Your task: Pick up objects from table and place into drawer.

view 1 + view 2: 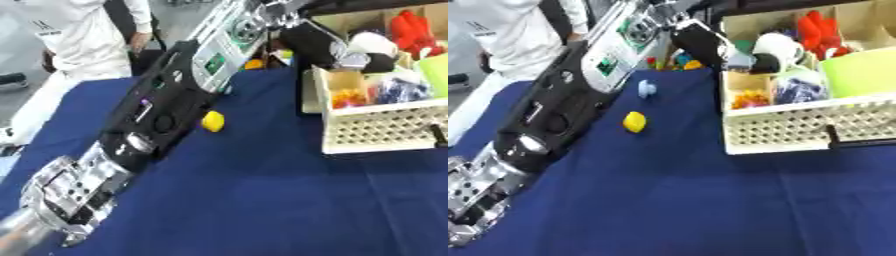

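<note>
My left arm runs from the lower left up across the blue table to the white drawer point(780, 132). My left hand point(704, 41) is black and reaches over the drawer's back left corner, next to a white round thing point(779, 45). The drawer stands open, with a perforated front and a black handle point(834, 137). Its compartments hold a red thing point(820, 27), a green thing point(859, 72), a blue-and-white thing point(798, 90) and an orange-yellow thing point(750, 98). A yellow object point(634, 121) and a small pale blue object point(647, 88) lie on the cloth beside my arm.
Small colourful items point(686, 62) lie at the table's far edge behind the hand. The blue tablecloth point(693, 200) stretches bare across the near half of the table. The table's left edge runs beside my forearm.
</note>
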Tool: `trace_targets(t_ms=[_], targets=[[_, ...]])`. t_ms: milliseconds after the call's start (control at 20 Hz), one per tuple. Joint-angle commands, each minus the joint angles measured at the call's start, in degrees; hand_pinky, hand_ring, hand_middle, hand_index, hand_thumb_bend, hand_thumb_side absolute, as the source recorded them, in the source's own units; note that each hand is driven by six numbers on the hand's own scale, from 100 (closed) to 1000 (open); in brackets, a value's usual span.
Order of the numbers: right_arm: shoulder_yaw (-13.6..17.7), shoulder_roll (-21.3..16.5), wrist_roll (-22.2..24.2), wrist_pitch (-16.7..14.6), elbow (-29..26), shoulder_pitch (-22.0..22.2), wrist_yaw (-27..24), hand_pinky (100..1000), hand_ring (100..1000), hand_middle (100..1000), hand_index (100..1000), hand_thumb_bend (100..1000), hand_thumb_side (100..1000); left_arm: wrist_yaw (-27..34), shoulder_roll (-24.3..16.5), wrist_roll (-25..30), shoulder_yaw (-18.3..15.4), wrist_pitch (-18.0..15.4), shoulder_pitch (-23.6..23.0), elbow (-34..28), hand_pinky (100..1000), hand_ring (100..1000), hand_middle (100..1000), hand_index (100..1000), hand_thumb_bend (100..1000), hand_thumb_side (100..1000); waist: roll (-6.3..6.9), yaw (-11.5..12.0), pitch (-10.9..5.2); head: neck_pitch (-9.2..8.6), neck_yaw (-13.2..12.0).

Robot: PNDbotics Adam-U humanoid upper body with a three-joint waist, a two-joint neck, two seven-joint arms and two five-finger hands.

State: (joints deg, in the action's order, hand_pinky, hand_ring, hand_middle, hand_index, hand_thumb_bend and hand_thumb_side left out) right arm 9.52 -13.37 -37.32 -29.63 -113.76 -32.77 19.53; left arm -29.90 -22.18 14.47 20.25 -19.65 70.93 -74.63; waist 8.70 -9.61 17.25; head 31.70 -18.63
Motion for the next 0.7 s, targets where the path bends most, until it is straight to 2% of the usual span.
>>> trace_targets(t_ms=[50, 300, 350, 450, 500, 700], targets=[[-0.01, -0.59, -0.83, -0.43, -0.83, -0.73, 0.11, 729, 775, 675, 794, 100, 1000, 0.13, -1.29, -1.16, -1.42, 0.5, 0.43, -1.11, 478, 672, 734, 887, 574, 589, -0.69, 0.22, -1.08, 0.45, 0.13], [0.13, -0.74, -1.0, -0.3, -0.83, -0.42, 0.26, 729, 775, 675, 794, 100, 1000, 2.79, -2.55, -4.52, -3.68, 2.99, -0.9, -4.31, 461, 649, 696, 855, 553, 593, -1.15, 0.8, -1.26, 0.77, 0.58], [0.18, -0.78, -1.05, -0.27, -0.83, -0.36, 0.3, 729, 775, 675, 793, 100, 1000, 3.82, -3.01, -5.53, -4.24, 3.72, -1.34, -5.44, 462, 648, 695, 853, 536, 613, -1.26, 0.99, -1.29, 0.84, 0.74], [0.38, -0.89, -1.25, -0.22, -0.83, -0.18, 0.45, 729, 775, 675, 793, 100, 1000, 6.59, -4.09, -8.53, -5.99, 5.62, -2.7, -8.4, 464, 647, 701, 854, 494, 738, -1.56, 1.48, -1.34, 1.04, 1.24], [0.46, -0.93, -1.36, -0.19, -0.83, -0.1, 0.54, 729, 775, 676, 793, 100, 1000, 8.32, -4.65, -10.33, -6.89, 6.73, -3.44, -9.9, 466, 648, 704, 854, 479, 773, -1.72, 1.72, -1.37, 1.13, 1.45], [0.52, -1.0, -1.61, -0.13, -0.83, 0.01, 0.76, 729, 775, 676, 794, 100, 1000, 12.45, -6.26, -13.55, -7.76, 9.66, -4.94, -13.83, 473, 652, 711, 858, 471, 796, -1.94, 2.06, -1.42, 1.24, 1.75]])
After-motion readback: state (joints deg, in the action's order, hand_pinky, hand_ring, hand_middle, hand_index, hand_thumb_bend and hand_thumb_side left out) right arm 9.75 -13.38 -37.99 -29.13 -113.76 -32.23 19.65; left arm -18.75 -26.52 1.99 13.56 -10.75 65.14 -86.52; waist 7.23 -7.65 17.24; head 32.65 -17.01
